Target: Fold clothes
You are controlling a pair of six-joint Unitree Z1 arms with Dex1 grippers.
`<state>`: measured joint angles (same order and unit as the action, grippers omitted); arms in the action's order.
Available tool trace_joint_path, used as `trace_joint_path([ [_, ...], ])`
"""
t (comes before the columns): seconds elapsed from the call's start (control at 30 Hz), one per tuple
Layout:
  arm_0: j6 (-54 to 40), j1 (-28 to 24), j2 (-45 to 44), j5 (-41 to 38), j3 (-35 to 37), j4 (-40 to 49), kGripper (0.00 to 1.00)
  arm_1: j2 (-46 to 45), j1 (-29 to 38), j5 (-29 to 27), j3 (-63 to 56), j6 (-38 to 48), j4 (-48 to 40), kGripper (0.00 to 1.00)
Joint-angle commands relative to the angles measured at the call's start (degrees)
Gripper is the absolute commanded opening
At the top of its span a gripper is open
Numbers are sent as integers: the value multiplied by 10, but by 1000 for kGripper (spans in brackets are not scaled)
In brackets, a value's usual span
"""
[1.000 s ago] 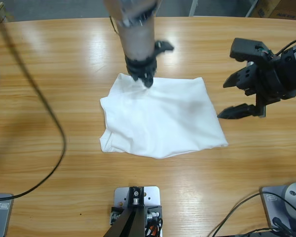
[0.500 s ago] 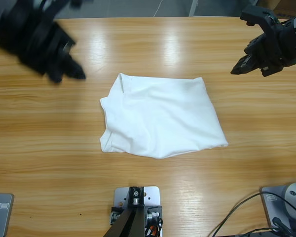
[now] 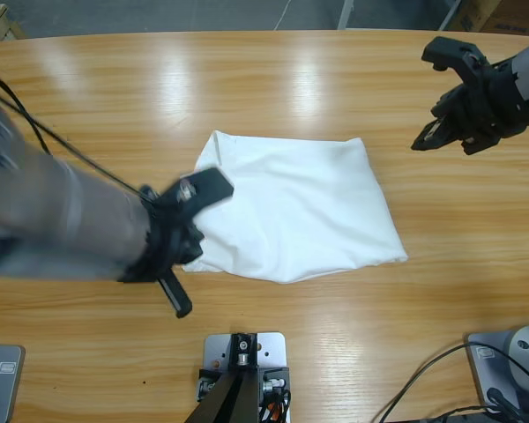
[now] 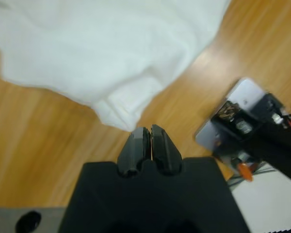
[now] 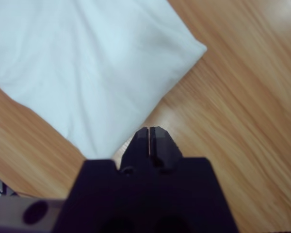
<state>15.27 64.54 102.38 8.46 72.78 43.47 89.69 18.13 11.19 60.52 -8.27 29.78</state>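
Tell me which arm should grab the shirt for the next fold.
Left, probably. The left gripper hovers at a shirt corner, jaws shut. The right gripper is away over bare table.

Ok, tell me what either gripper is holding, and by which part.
Nothing is held. The left gripper hangs just short of the T-shirt's corner; the right gripper is off it too.

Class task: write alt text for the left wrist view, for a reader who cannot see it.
A folded white T-shirt lies on a wooden table, one rumpled corner pointing toward the left gripper, whose two black jaws are pressed together and hold nothing. To the right, beyond the shirt, sits a grey metal plate carrying black hardware.
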Motion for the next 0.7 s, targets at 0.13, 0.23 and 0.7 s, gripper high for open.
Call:
trace_joint_path([
  [0.13, -20, -57, 113, 25, 49, -57, 0, -3, -8, 4, -31, 6, -10, 0],
  [0.23, -16, -72, 131, 24, 51, -58, 0, 3, -8, 5, -40, 6, -21, 0],
  [0.7, 2, -73, 150, 23, 6, -79, 0, 152, -57, 118, 3, 32, -97, 0],
])
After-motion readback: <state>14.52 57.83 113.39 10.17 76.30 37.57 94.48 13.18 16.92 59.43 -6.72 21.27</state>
